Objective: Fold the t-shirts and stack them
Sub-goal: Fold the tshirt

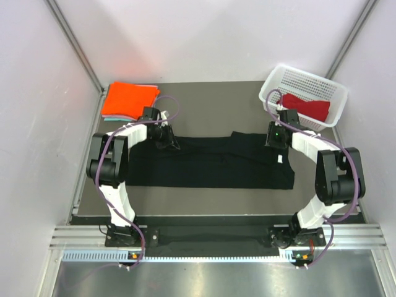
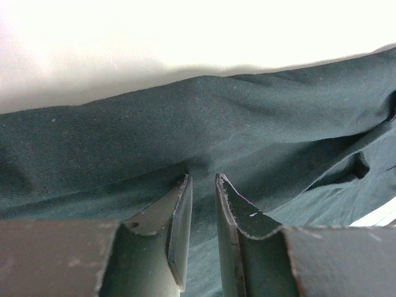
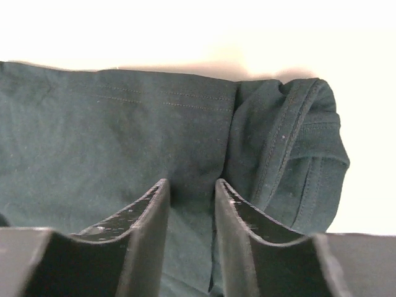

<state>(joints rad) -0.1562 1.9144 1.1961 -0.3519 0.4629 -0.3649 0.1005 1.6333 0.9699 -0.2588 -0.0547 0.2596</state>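
Note:
The large black t-shirt [image 1: 210, 164] lies spread lengthwise across the table's middle, folded into a long band. My left gripper [image 1: 167, 141] rests on its back edge, well in from the left end. In the left wrist view that gripper [image 2: 203, 178] is open by a narrow gap, its tips pressing into the black cloth [image 2: 185, 117]. My right gripper [image 1: 276, 139] sits at the shirt's far right end, where it [image 3: 192, 182] stands open over flat cloth [image 3: 117, 130], beside a folded-in sleeve [image 3: 297, 154]. A folded orange t-shirt [image 1: 128, 98] lies on a pale teal one [image 1: 112, 117] at the back left.
A white mesh basket [image 1: 322, 80] stands at the back right corner with a dark red t-shirt [image 1: 306, 106] inside. Pale walls close in on both sides and the back. The dark table's near edge [image 1: 204, 213] runs just below the black shirt.

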